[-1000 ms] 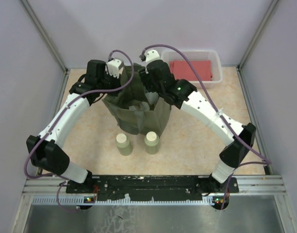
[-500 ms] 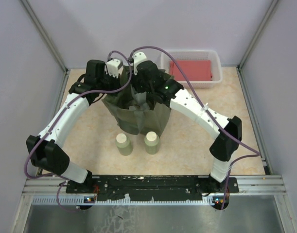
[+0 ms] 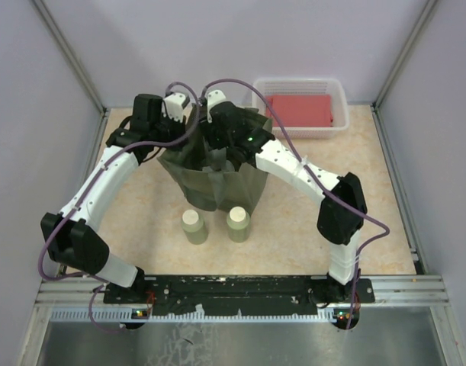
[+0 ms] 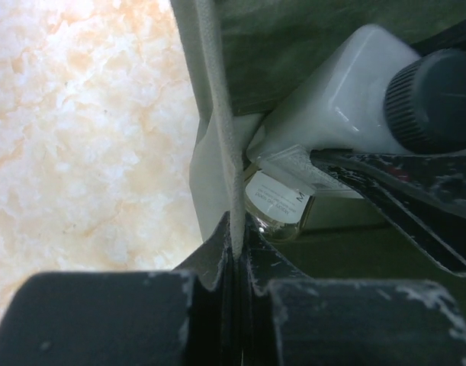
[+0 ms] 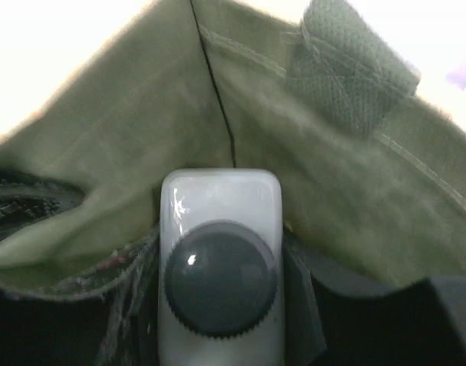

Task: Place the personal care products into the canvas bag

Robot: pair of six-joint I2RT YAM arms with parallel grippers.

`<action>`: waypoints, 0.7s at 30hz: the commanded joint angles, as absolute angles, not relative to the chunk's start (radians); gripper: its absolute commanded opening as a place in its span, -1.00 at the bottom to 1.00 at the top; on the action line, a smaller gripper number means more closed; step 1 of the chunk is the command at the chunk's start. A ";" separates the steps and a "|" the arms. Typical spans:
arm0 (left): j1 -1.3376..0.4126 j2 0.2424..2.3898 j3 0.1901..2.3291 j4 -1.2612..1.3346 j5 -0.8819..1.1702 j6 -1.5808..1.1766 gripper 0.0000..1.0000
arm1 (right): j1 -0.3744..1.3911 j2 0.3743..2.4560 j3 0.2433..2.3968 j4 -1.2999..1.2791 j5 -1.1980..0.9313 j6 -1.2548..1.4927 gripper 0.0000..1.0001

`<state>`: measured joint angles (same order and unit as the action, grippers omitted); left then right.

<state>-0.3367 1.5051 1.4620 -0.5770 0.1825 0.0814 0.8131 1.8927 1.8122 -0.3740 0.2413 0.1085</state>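
The olive-green canvas bag (image 3: 233, 187) stands upright mid-table. My left gripper (image 3: 179, 122) is shut on the bag's left rim (image 4: 221, 130) and holds it up; in the left wrist view the gripper (image 4: 234, 229) pinches the fabric edge. My right gripper (image 3: 217, 137) is inside the bag's mouth, shut on the white square bottle (image 5: 217, 198) with the black cap (image 5: 220, 278). That bottle also shows in the left wrist view (image 4: 339, 99). A clear yellowish bottle (image 4: 278, 202) lies inside the bag below it. Two round olive-green bottles (image 3: 194, 226) (image 3: 238, 223) stand in front of the bag.
A white lattice basket (image 3: 338, 91) holding a red folded cloth (image 3: 300, 109) sits at the back right. Purple walls and metal frame posts close in the table on three sides. A bag handle (image 5: 355, 69) hangs at the far rim.
My right arm has moved slightly left and down at the bag's mouth, carrying the white bottle into the bag. My left gripper has kept its hold on the rim.
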 commanded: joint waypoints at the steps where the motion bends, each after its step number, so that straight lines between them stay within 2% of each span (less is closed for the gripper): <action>1: -0.357 1.484 1.490 -0.592 0.213 0.126 -1.00 | 0.784 1.834 1.763 -0.222 0.225 0.121 -1.00; 11: -0.354 1.479 1.494 -0.595 0.208 0.124 -1.00 | 0.757 1.893 1.716 -0.207 0.192 0.139 -1.00; 21: -0.353 1.485 1.502 -0.594 0.209 0.122 -1.00 | 0.775 2.041 1.881 -0.283 0.223 0.133 -1.00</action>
<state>-0.3519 1.4990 1.4681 -0.5877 0.1947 0.1131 0.7506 1.9919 1.7718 -0.3096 0.2020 0.1322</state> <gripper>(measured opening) 0.042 0.491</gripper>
